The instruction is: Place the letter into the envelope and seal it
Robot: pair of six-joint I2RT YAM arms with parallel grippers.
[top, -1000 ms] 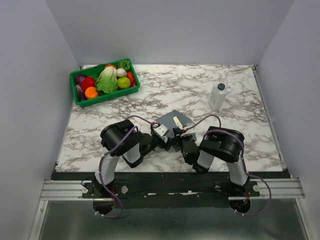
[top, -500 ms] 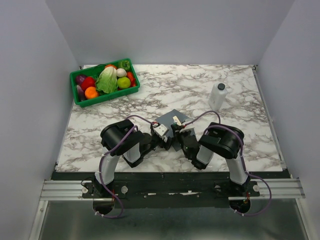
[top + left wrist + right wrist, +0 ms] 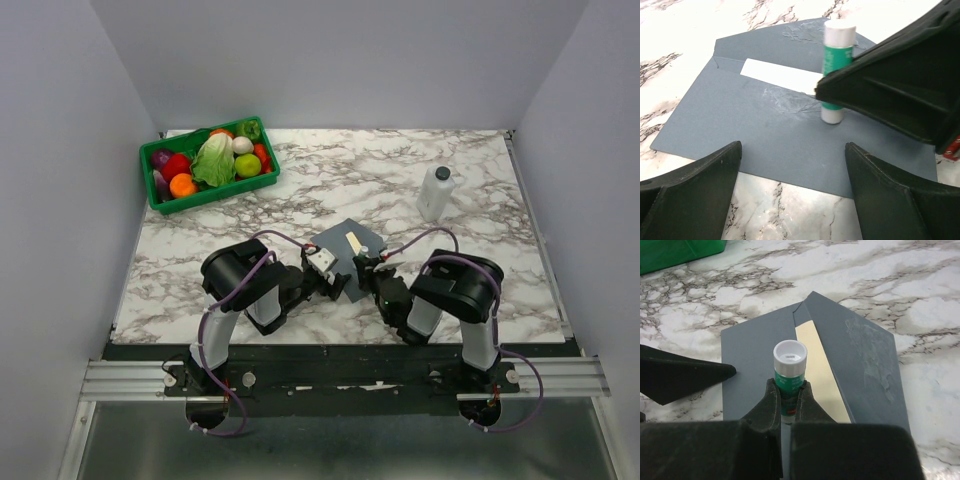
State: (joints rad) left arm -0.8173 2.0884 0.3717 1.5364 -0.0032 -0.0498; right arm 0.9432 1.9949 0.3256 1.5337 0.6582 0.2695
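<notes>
The slate-grey envelope lies flat between both arms, flap open and smeared with glue. A cream strip of the letter shows at the envelope's mouth; the rest of it is inside. My right gripper is shut on a green glue stick with a white cap, held upright with its lower end at the envelope's body, beside the letter strip. My left gripper stands open and empty, low over the envelope's near edge.
A green basket of toy vegetables sits at the back left. A white bottle stands at the back right. The left finger lies close to the left of the right gripper.
The right arm has shifted a little to the right, the glue stick still in its grip. The left arm has not moved.
</notes>
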